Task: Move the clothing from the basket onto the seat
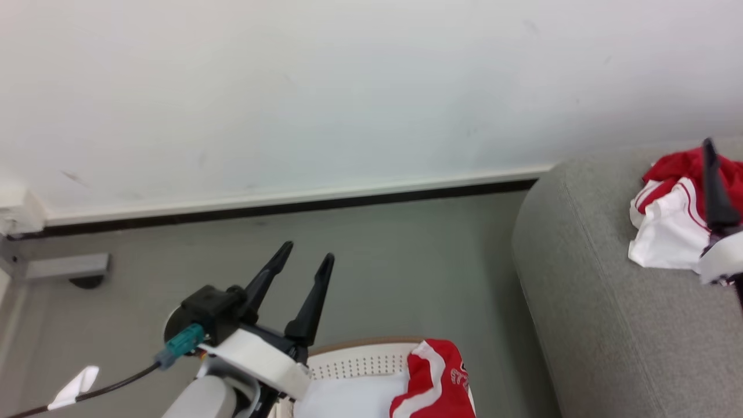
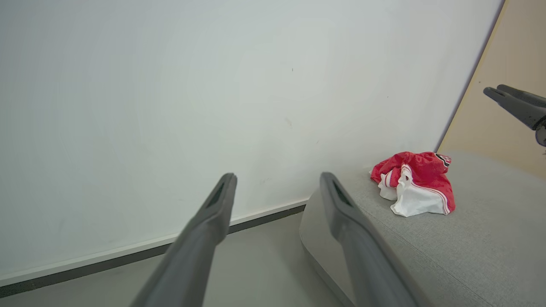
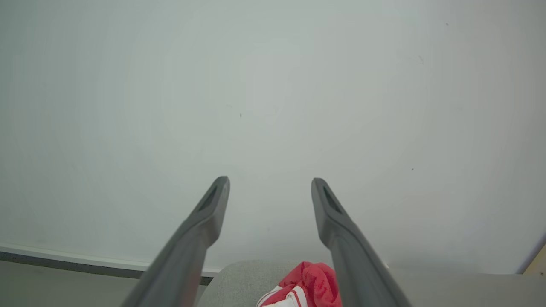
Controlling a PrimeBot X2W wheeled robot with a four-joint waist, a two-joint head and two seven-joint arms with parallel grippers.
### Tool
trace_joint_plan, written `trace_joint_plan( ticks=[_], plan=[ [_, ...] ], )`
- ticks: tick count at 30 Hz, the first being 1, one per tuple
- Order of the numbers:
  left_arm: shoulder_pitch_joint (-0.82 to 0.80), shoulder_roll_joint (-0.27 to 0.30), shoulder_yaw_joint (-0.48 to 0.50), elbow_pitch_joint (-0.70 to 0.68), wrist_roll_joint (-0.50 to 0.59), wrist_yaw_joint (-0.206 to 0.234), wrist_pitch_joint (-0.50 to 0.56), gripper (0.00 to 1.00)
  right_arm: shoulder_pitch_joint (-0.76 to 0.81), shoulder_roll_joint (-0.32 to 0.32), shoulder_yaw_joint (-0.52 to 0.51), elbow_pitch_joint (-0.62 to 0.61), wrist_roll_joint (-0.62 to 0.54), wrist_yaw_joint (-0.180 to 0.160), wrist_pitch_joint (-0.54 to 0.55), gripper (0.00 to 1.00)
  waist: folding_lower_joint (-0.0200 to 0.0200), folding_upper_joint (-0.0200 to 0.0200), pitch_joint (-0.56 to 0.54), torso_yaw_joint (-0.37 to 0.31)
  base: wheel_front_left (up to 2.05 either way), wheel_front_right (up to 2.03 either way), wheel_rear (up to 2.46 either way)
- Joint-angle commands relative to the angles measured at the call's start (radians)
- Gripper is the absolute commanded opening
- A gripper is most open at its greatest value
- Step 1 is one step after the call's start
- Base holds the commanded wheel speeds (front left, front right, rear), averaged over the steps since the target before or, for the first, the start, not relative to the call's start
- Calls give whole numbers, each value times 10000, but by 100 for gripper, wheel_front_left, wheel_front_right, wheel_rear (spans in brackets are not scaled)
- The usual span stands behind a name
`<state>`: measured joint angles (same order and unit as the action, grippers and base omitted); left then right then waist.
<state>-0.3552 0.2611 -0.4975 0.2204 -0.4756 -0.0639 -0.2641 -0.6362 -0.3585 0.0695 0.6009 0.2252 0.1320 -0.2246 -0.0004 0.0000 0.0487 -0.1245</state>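
A crumpled red-and-white garment point(image 1: 673, 217) lies on the light-grey sofa point(image 1: 603, 325) at the right; the same garment point(image 2: 416, 181) shows in the left wrist view and its red top point(image 3: 309, 281) in the right wrist view. Another red garment with white stripes point(image 1: 435, 380) hangs over the right side of the white perforated basket point(image 1: 360, 363) at the bottom. My left gripper point(image 1: 307, 252) is open and empty, raised above the basket's left side. My right gripper point(image 3: 269, 181) is open and empty, held above the sofa garment; one dark finger point(image 1: 714, 183) shows at the head view's right edge.
A white wall with a dark skirting line point(image 1: 290, 206) runs behind grey floor point(image 1: 406, 273). A grey bracket point(image 1: 58, 267) sits low on the wall at the left. The basket's white liner point(image 1: 348, 397) shows inside it. A beige panel point(image 2: 499, 119) stands behind the sofa.
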Motion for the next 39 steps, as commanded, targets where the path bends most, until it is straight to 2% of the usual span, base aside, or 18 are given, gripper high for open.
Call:
trace_joint_plan(
  ticks=[1, 4, 11, 12, 18, 28, 39],
  plan=[
    [303, -41, 232, 42, 112, 61, -1, 100, 512, 126, -25, -519, 134, -25, -94, 100, 4, 0, -407, 271, 0, 0, 0],
    [512, -95, 558, 58, 123, 124, -3, 100, 1072, 313, -94, -1181, 129, -25, -160, 100, 4, 0, -484, 399, 0, 0, 0],
    [1344, -335, 2059, -84, 519, 392, -2, 100, 3113, 1432, -423, -3069, -210, -25, -328, 100, 4, 0, -604, 728, 0, 0, 0],
    [1627, -457, 2510, -171, 719, 388, -2, 100, 3663, 1742, -466, -3425, -328, -25, -371, 100, 4, 0, -627, 784, 0, 0, 0],
    [2490, -915, 3644, -322, 1413, 176, -2, 100, 5125, 2488, -412, -4313, -251, -25, -398, 100, 4, 0, -666, 803, 0, 0, 0],
    [3333, -1592, 4734, -574, 2519, -195, -3, 100, 6187, 2952, 39, -4573, -317, -25, -389, 100, 4, 0, -651, 645, 0, 0, 0],
    [3288, -1953, 5105, -447, 3019, -528, -3, 100, 6003, 3086, 13, -4593, -399, -25, -382, 100, 4, 0, -594, 614, 0, 0, 0]
  ],
)
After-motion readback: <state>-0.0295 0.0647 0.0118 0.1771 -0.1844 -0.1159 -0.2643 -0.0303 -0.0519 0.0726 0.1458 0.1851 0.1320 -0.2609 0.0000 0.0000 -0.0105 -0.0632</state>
